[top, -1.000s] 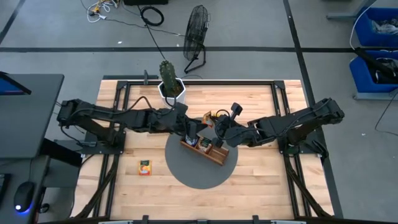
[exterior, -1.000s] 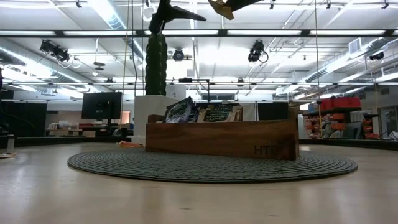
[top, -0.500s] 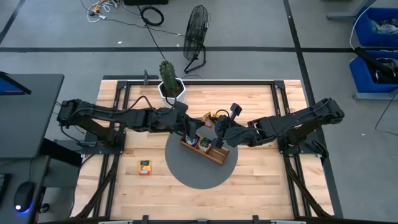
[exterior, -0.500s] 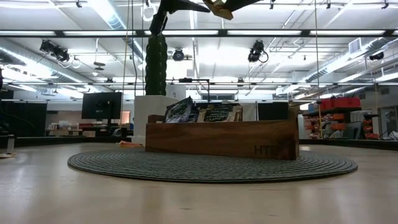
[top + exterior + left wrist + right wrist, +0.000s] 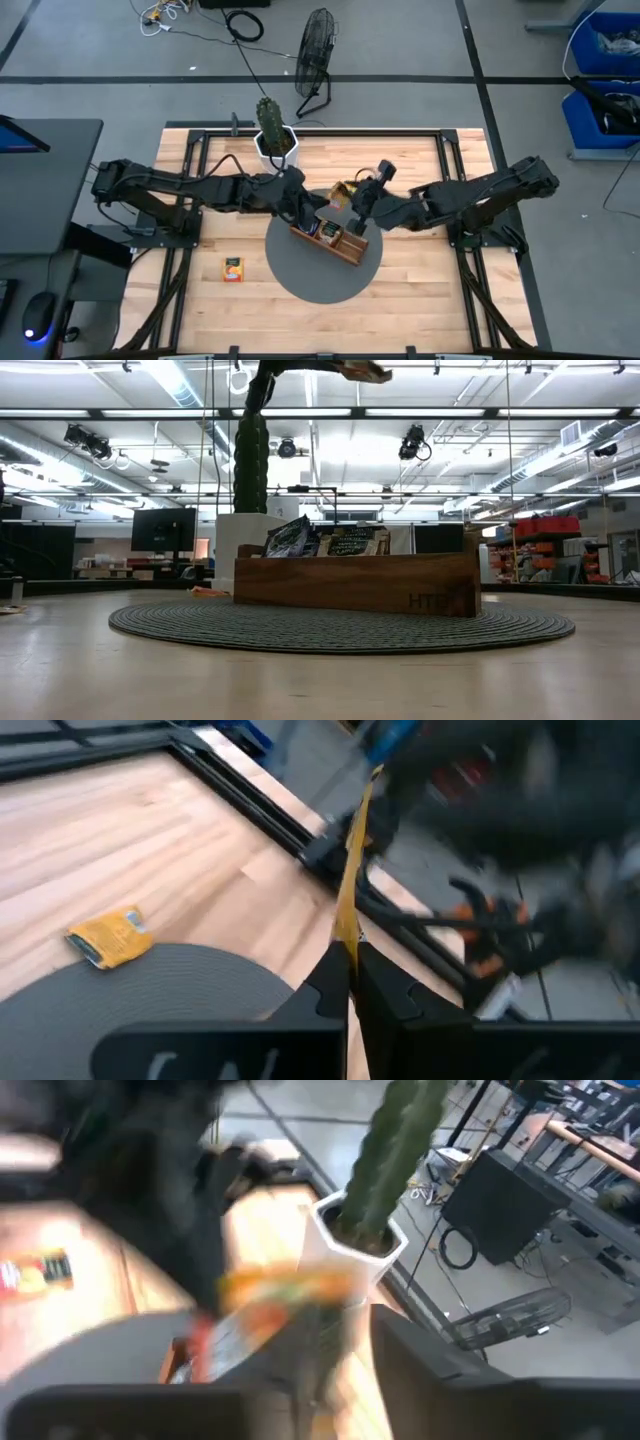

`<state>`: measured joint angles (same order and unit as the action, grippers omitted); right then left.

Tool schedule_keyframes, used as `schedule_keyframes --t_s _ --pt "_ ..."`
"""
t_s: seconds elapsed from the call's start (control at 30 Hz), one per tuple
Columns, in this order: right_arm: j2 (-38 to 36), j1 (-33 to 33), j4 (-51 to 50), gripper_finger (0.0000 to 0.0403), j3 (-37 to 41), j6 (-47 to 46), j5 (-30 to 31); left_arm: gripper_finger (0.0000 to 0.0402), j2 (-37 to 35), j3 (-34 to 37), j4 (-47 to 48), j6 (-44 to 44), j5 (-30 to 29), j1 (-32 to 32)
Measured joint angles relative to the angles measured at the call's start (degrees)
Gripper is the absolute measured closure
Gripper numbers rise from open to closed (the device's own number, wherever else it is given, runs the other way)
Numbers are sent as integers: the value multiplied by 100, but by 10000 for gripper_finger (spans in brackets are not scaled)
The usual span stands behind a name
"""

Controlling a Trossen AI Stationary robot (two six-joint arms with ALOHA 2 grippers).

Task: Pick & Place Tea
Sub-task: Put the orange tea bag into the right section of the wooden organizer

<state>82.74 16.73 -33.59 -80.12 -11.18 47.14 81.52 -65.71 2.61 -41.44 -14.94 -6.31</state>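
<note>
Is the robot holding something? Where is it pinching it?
Yes: the left gripper pinches an orange tea packet by its lower edge. The right gripper is beside it; its grip is unclear.

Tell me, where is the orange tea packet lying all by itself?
In the high view, the lone orange tea packet lies flat on the table, on the left arm's side, left of the round grey mat.

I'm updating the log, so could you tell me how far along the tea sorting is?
Done: several tea packets stand in the wooden tray. In hand: the left gripper pinches a held orange packet above the tray, with the right gripper close by. Left: a loose orange packet on the bare table.
</note>
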Motion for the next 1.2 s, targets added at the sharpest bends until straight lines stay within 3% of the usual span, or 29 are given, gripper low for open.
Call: schedule_keyframes --t_s 0.13,0.37,0.47,0.97,1.1,1.2 --pt "-200 -81 -473 249 -430 -55 -197 396 2 2 5 553 317 -172" --pt "-407 -560 -1085 186 -1044 -576 -3408 397 2 2 -262 1255 307 -397" --pt "-413 -698 -1294 173 -1110 -695 -4102 396 2 2 -256 1260 228 -397" --pt "-193 -723 -1503 191 -1117 -872 -4009 396 3 2 -689 1399 72 -397" --pt "-194 -723 -1497 234 -1117 -875 -4009 397 4 2 -728 1409 76 -395" --pt "-193 -723 -1497 306 -1117 -914 -4083 396 4 2 -777 1414 78 -395"
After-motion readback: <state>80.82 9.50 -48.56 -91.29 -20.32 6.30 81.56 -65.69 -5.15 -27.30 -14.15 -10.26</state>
